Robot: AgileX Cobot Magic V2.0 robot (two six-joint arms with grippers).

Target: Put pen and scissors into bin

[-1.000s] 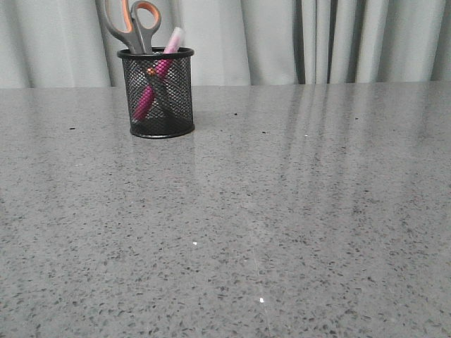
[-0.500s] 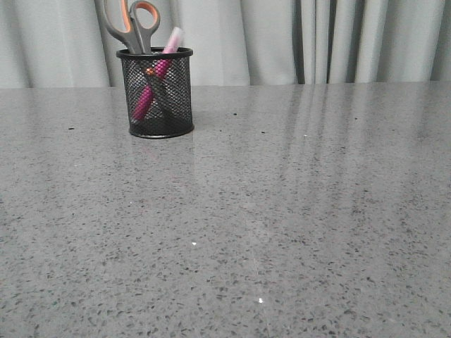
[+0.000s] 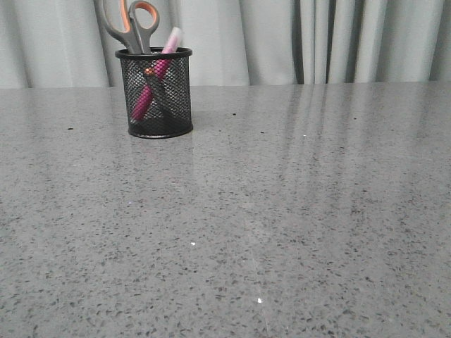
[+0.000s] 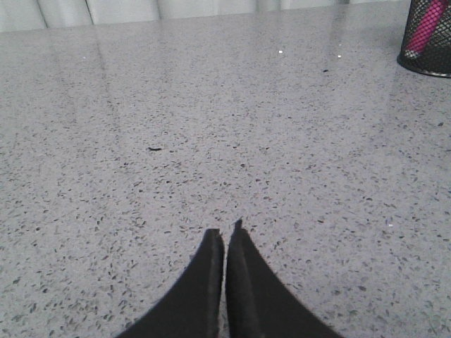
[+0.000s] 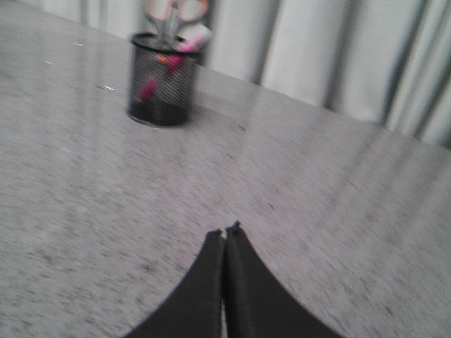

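From the front we see the black mesh pencil cup (image 3: 154,93) standing upright toward the far left of the speckled grey bench (image 3: 282,211), close to the pale curtain (image 3: 282,39) behind it; the scissors (image 3: 130,24) sit in it blades down with the orange-lined loops well above the rim, and the magenta pen (image 3: 156,74) leans across the inside, its whitish cap poking past the rim on the cup's right. Neither arm shows in this view, so we judge both items delivered and the job essentially finished. What could spoil it is the cup's load: tall loops and a slanted pen put weight high up (a light wire cup tips easily), so any brush against the loops or the rim could topple it and spill both things back onto the bench. In the left wrist view, our left tool (image 4: 225,238) has its two dark fingers pressed together with only a hairline seam between them, gripping nothing, low over bare bench; the cup's base edge appears at the frame corner, well apart, with pink showing through the mesh. The risk here is small, mainly a dip that scrapes the fingertips on the stone. In the right wrist view (blurred), our right tool (image 5: 225,234) is likewise pressed together and empty, the cup well ahead of it; a forward sweep along that line would be what knocks the cup over.
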